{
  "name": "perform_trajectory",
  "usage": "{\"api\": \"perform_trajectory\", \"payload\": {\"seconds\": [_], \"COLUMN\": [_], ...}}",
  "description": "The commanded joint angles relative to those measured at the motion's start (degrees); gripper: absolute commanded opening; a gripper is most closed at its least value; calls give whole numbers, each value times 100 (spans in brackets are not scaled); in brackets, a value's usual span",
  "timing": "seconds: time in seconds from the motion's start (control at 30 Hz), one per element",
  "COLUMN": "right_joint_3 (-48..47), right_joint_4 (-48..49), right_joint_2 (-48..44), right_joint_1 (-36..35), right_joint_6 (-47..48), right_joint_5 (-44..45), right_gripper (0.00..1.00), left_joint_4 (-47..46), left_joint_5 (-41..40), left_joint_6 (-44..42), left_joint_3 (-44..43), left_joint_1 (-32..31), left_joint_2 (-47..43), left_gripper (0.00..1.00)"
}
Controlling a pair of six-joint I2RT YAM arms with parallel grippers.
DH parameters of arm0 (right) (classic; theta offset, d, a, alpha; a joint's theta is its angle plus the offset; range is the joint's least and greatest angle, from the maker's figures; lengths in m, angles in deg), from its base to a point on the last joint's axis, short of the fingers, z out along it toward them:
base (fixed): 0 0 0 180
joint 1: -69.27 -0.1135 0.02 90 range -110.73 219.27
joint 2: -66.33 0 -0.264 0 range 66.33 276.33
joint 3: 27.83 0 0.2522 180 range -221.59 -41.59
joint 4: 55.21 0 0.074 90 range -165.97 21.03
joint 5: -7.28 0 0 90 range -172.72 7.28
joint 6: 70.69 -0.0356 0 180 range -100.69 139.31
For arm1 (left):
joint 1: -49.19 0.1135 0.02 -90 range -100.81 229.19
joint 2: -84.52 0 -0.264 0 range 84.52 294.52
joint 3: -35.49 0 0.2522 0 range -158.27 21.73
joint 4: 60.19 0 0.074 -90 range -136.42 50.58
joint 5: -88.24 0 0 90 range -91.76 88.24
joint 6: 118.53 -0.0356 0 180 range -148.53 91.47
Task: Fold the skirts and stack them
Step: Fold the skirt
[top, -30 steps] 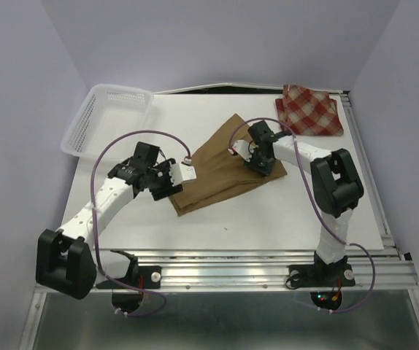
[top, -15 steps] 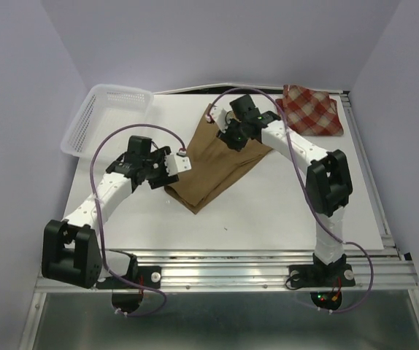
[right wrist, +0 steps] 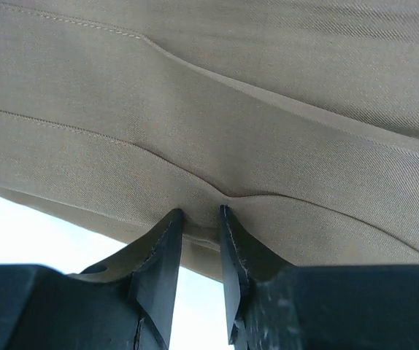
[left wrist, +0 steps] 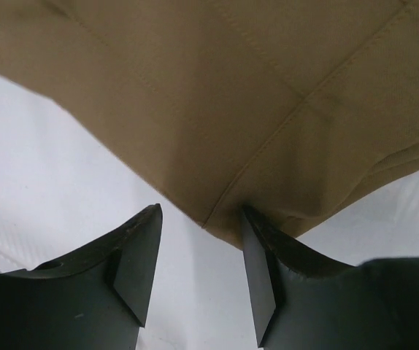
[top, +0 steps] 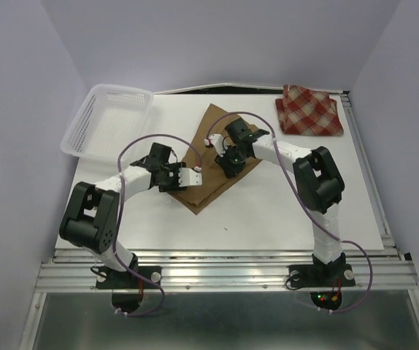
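Tan skirt (top: 213, 182) lies at the middle of the table (top: 282, 211), long axis roughly near-to-far, right edge pinched by the closed right gripper (right wrist: 201, 215), left corner just ahead of the open, empty left gripper (left wrist: 198, 219).

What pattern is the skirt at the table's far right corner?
The skirt is red-and-cream plaid, clearest from the top external view.

Bright, even light; wrist close-ups soft.
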Motion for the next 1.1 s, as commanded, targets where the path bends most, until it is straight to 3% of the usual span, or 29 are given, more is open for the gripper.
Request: {"api": "perform_trajectory", "payload": {"seconds": [0.0, 0.23, 0.37, 0.5, 0.7, 0.8, 0.93, 1.07], "right_joint_3": [620, 1174, 877, 95, -312, 136, 480, 523], "right_joint_4": [-185, 95, -26, -562, -1442, -1390, -1214, -960], "right_joint_2": [83, -487, -812, -1226, -1429, -1534, -1316, -982], "right_joint_1": [32, 445, 498, 498, 498, 498, 498, 498], "right_joint_6": [687, 1847, 1962, 1866, 1619, 1664, 1296, 892], "right_joint_5": [728, 1203, 1082, 432, -860, -1151, -1520, -1837], "right_gripper": [32, 32, 33, 39, 41, 42, 41, 41], "left_joint_4": [143, 512, 635, 863, 1329, 970, -207, -1104], "left_joint_5": [-196, 189, 480, 586, 173, -152, -398, -636], "left_joint_6": [-501, 166, 922, 1143, 766, 310, -437, -500], "left_joint_3": [444, 946, 876, 613, 524, 884, 1508, 1719], "left_joint_1": [-478, -1733, -2455, -2518, -2553, -2553, -2632, -2895], "left_joint_2": [-147, -673, -1191, -2087, -2362, -2370, -2406, -2239], "left_gripper": [57, 55, 64, 73, 76, 77, 77, 77]}}
